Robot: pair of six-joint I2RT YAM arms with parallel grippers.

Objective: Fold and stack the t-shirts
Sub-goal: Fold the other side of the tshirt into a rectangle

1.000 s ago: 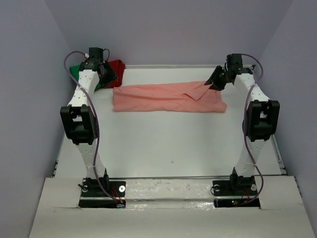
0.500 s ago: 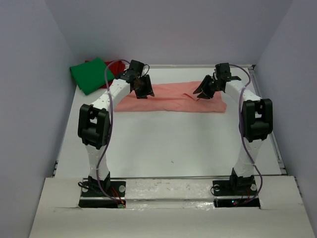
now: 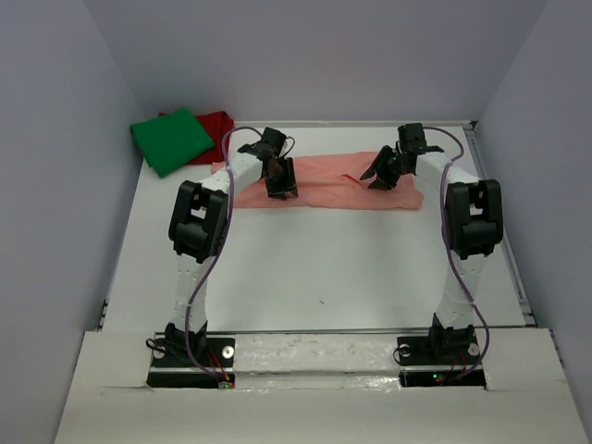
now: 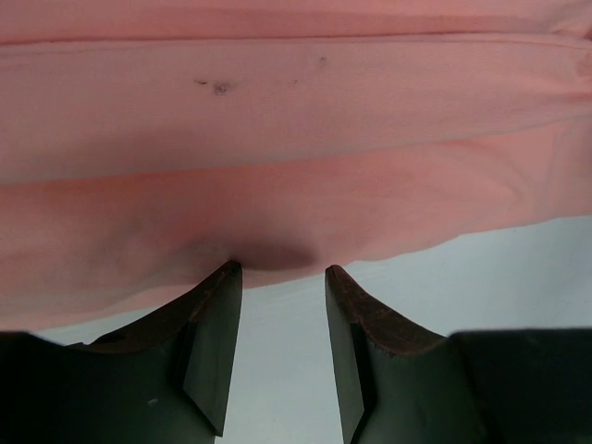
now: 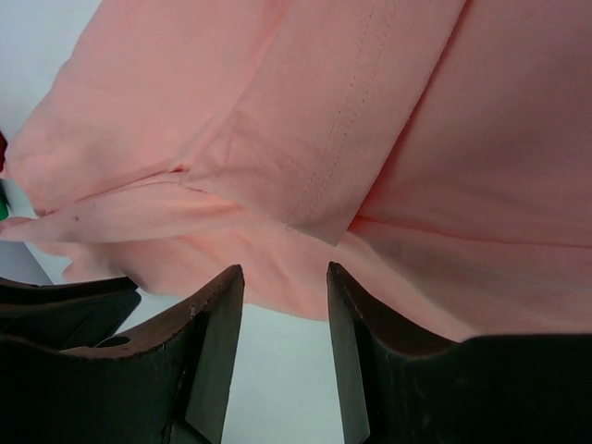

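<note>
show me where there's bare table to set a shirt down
Widest bare patch: the table between the pink t-shirt and the arm bases. A smaller one lies left of it, nearer than the green t-shirt. Crowded at the far edge: left claw, right claw, and the dark red t-shirt.

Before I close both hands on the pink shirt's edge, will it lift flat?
Likely sags: the salmon-pink shirt lies in soft creases and folds. Probably light: thin cloth. Its stacked layers may slide apart if only one is pinched.
</note>
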